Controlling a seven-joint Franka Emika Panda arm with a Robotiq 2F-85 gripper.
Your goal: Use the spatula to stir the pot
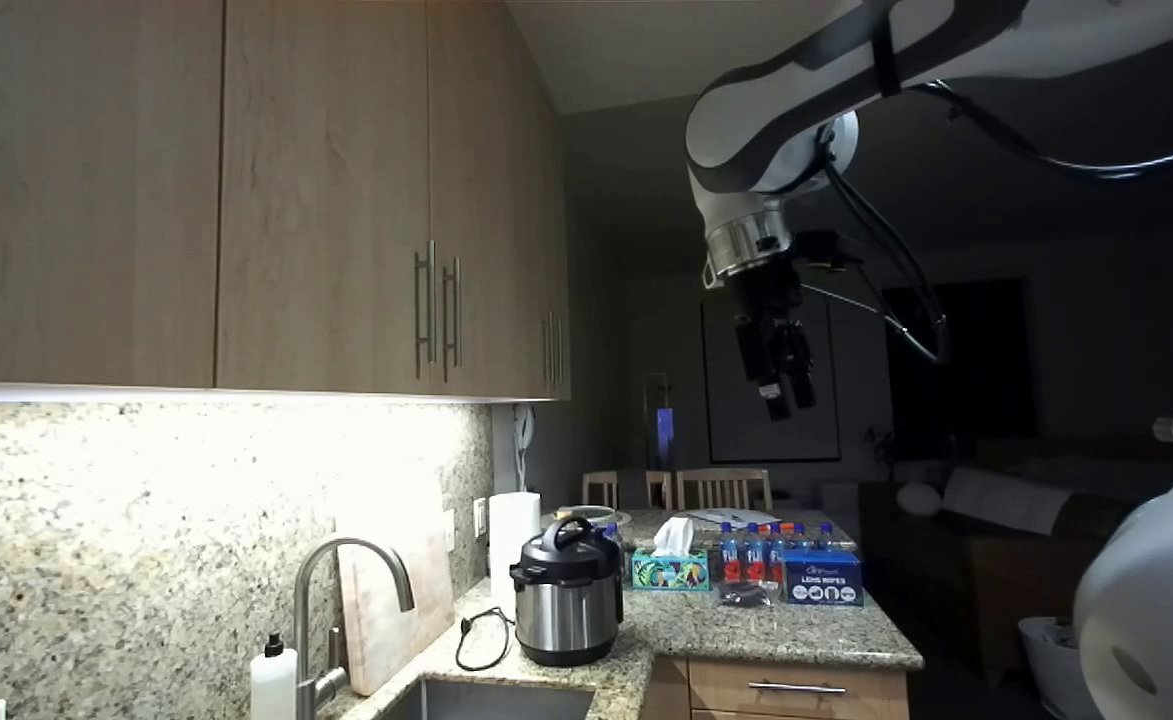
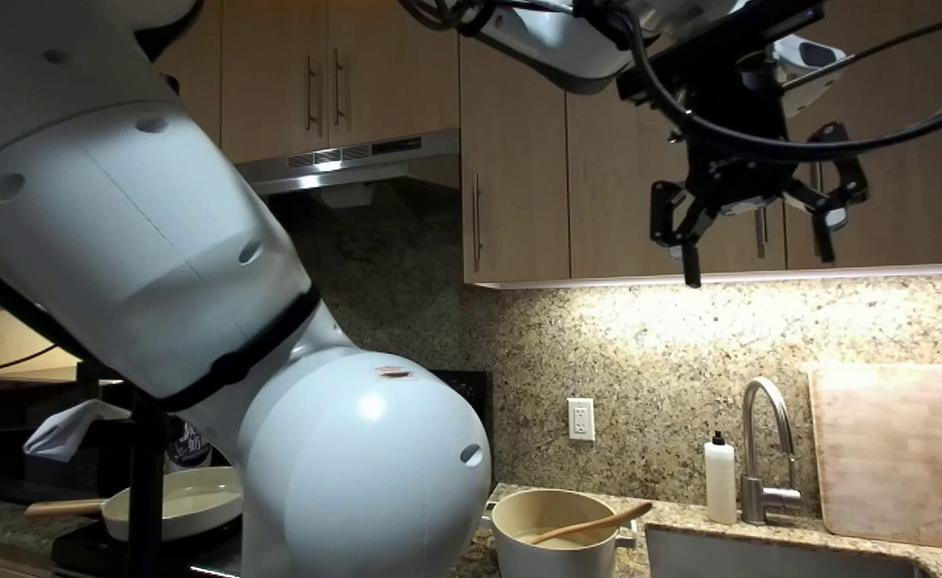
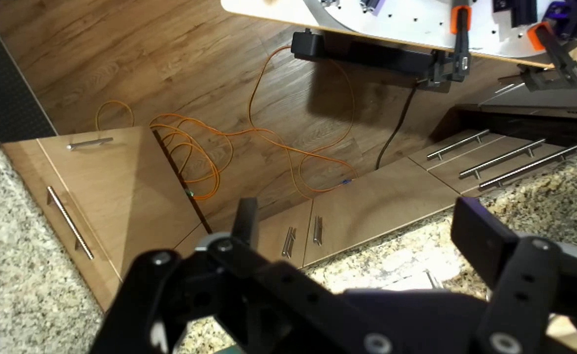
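A cream pot with a pale outside stands on the counter left of the sink in an exterior view. A wooden utensil, the spatula, leans in it, its handle over the right rim. Its lower end is inside the pot and cannot be made out. My gripper shows in both exterior views, high in the air in front of the upper cabinets, far above the pot. It points down, its fingers wide apart with nothing between them. The wrist view also shows the open fingers. Part of the pot shows at the lower right edge of the wrist view, behind a finger.
A sink, faucet, soap bottle and cutting board stand right of the pot. Upper cabinets overhang the counter. A pressure cooker, tissue box and wipes box stand farther along. A pan sits left.
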